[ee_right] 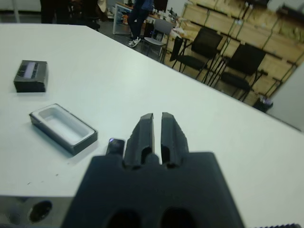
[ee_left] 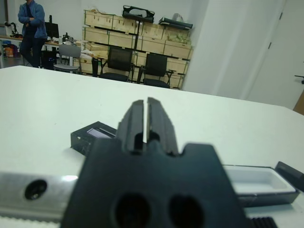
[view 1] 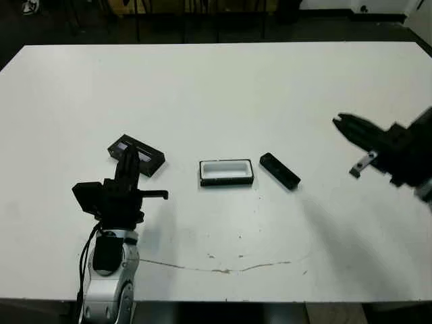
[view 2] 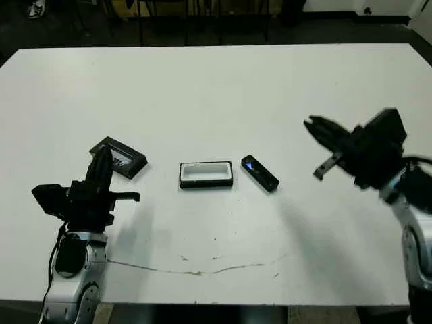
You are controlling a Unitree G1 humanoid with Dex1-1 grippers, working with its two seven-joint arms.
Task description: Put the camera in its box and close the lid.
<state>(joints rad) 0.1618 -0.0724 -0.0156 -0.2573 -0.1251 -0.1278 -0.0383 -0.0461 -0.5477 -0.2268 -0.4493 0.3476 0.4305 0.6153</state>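
left hand (view 1: 128,154): fingers pressing together, gripping nothing, hovering just short of the lid (view 1: 136,154) | right hand (view 2: 314,126): fingers nearly meeting, empty, hanging above the worktop (view 1: 216,94) | camera (view 2: 260,173): lying ahead of right hand, beside the open box (view 2: 206,174) | box sitting between both hands

Left wrist view: own fingers (ee_left: 146,124) cover part of the lid (ee_left: 92,136); the camera (ee_left: 290,173) is cut off at the 3 o'clock edge. Right wrist view: fingers (ee_right: 140,135) hide most of the camera (ee_right: 114,145). Head views: right arm cropped at the 3 o'clock edge.
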